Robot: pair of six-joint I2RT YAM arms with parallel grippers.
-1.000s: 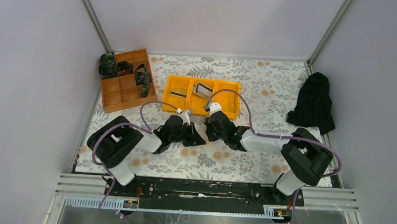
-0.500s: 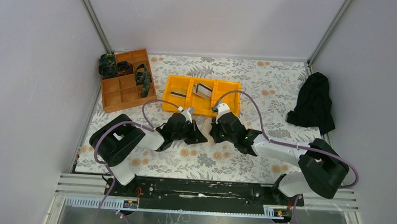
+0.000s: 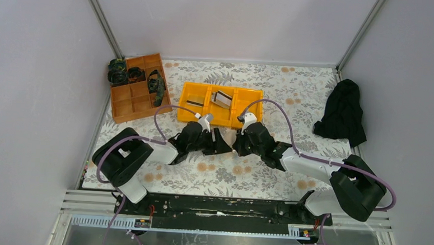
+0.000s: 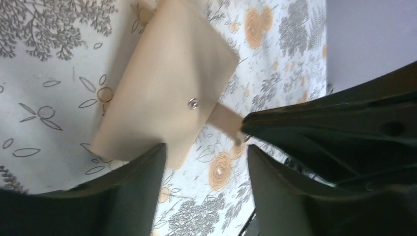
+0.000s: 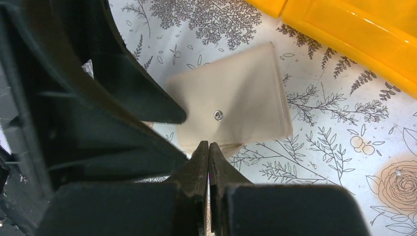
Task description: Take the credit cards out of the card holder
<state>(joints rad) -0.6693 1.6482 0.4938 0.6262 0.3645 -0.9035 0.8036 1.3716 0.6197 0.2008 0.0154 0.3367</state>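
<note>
The tan card holder (image 5: 236, 98) is held up over the flowered table by my right gripper, its strap unsnapped, its snap stud facing up. My right gripper (image 5: 207, 145) is shut, its tips pinched on the edge of the holder's lower flap (image 4: 223, 115). My left gripper (image 4: 205, 150) stands open just beside the holder (image 4: 167, 88), one finger (image 4: 142, 177) overlapping its corner and nothing between the jaws. In the top view both grippers meet tip to tip, the left (image 3: 216, 142) and the right (image 3: 237, 146), and they hide the holder. Two credit cards, one dark (image 3: 196, 103) and one silvery (image 3: 223, 97), lie in the yellow bin.
The yellow three-compartment bin (image 3: 249, 110) stands just beyond the grippers; its wall (image 5: 354, 34) is close to the holder. An orange-brown divided tray (image 3: 127, 104) with dark items sits at the far left. A black cloth (image 3: 343, 112) lies at the right edge.
My left gripper has opened and let go of the holder. Both grippers have shifted slightly right and away from the bases, the right still shut.
</note>
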